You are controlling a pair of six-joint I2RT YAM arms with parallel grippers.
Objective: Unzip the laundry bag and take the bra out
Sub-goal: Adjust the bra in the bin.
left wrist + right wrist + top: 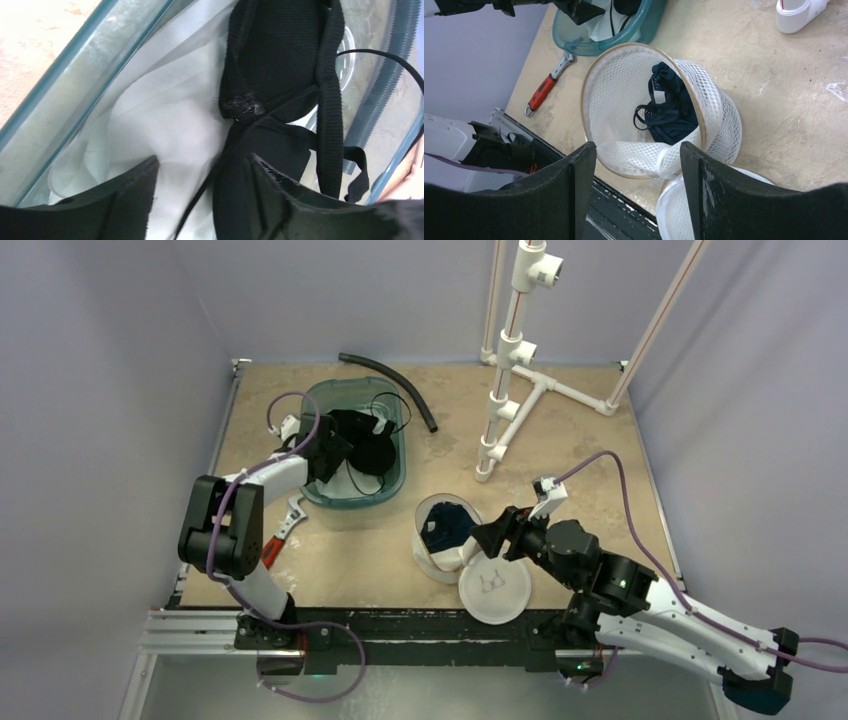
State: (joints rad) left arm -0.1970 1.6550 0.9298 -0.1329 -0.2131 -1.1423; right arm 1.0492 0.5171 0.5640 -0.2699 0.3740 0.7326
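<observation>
Right gripper [636, 160]: fingers spread, pinching nothing. Just past their tips the laundry bag [719, 115] lies tipped, mouth toward us, with its round lid [494, 590] hanging open beneath the fingers, so we judge the unzipping done. The bra [669, 112] sits inside the bag, beyond the fingertips and within reach. Farther off, the left gripper [202, 170] hangs spread over the teal tub [75, 95], with black garments [280, 65] ahead of its tips.
</observation>
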